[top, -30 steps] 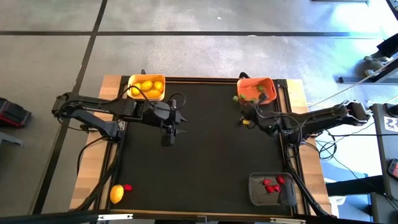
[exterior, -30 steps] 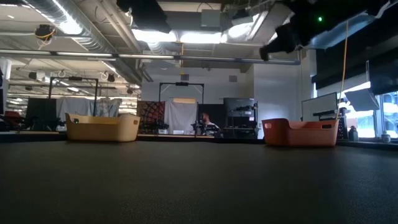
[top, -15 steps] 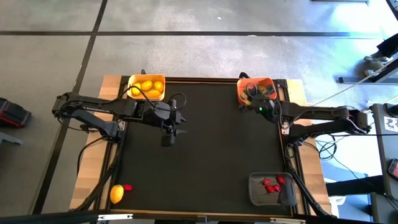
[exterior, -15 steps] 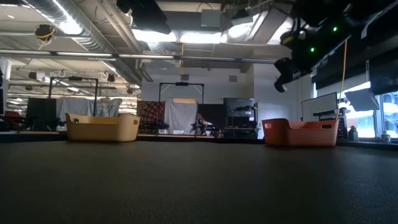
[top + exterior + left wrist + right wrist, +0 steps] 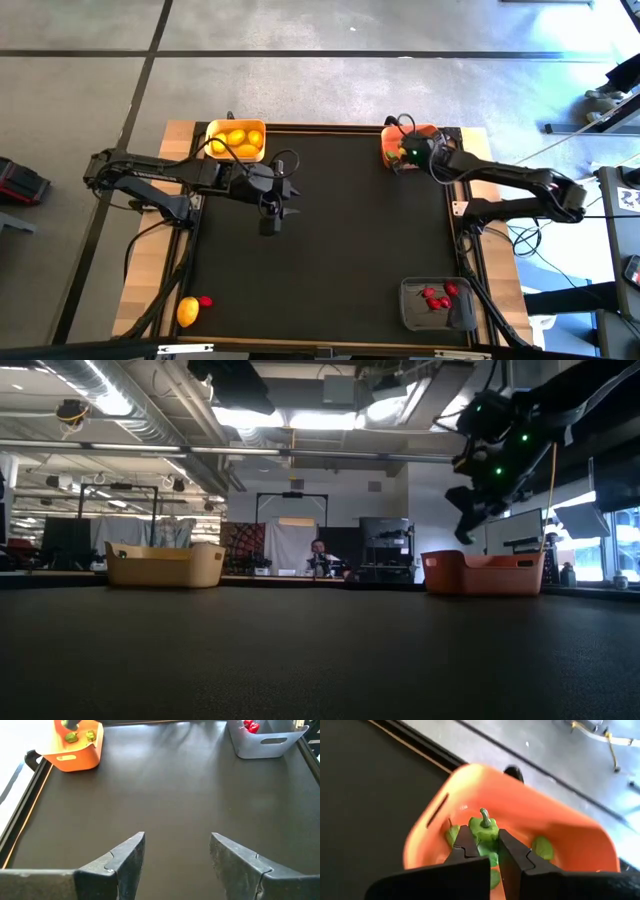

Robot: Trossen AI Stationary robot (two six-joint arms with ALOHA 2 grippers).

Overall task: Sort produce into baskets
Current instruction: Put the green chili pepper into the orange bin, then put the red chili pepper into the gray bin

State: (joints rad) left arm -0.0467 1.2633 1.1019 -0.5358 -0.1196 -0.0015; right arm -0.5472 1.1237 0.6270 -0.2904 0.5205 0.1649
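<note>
Dark table [image 5: 340,250] mostly bare through the middle. Since a second ago, right end effector [image 5: 488,849] moved from the mat to above the orange-red basket [image 5: 392,138], clenched on a green piece [image 5: 483,829]. Left end effector [image 5: 177,852] released, hovering near the yellow-orange basket [image 5: 236,153].

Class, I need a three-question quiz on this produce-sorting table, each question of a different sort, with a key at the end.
1. True or false: the right gripper holds a green piece above the orange-red basket.
2. Multiple choice: which pieces lie loose on the mat near the left front corner? A) two green pieces B) a yellow lemon and a red piece C) three red pieces
3. Fill in: the left gripper is ____ and holds nothing.

Key: 1 true; 2 B; 3 open.
</note>
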